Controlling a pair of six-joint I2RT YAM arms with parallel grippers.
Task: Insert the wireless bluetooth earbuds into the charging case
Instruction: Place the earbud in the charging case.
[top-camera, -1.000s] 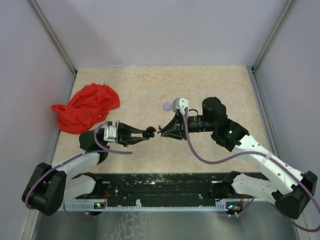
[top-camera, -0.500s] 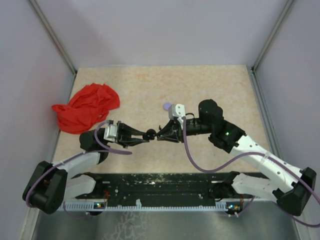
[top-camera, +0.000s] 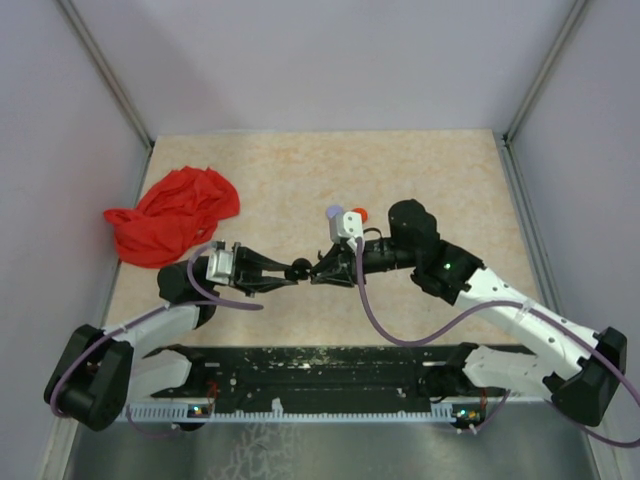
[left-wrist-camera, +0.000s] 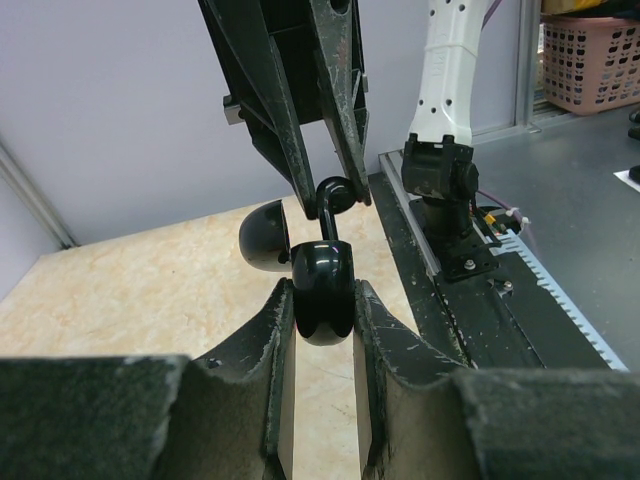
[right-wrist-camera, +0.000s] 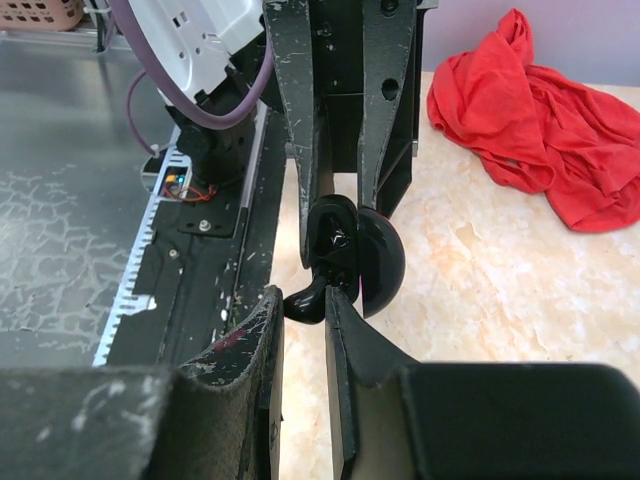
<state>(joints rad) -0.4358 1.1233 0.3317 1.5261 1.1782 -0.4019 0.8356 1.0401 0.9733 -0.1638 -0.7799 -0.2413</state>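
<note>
My left gripper (left-wrist-camera: 322, 300) is shut on the glossy black charging case (left-wrist-camera: 322, 285), held above the table with its lid (left-wrist-camera: 265, 235) swung open to the right and back. My right gripper (right-wrist-camera: 302, 298) is shut on a small black earbud (right-wrist-camera: 312, 300), whose tip meets the open mouth of the case (right-wrist-camera: 335, 240). In the top view the two grippers meet tip to tip at mid-table, the left gripper (top-camera: 290, 272) and the right gripper (top-camera: 318, 271), with the case (top-camera: 299, 269) between them. The other earbud is not identifiable.
A crumpled red cloth (top-camera: 175, 212) lies at the table's left side. A small purple disc (top-camera: 333, 212) and a small orange-red item (top-camera: 358, 213) sit just behind the right wrist. The black base rail (top-camera: 320, 370) runs along the near edge.
The right arm has moved left, bringing the earbud up to the case in the left gripper. The orange-red item behind the right wrist has come into view. The left arm has hardly moved.
</note>
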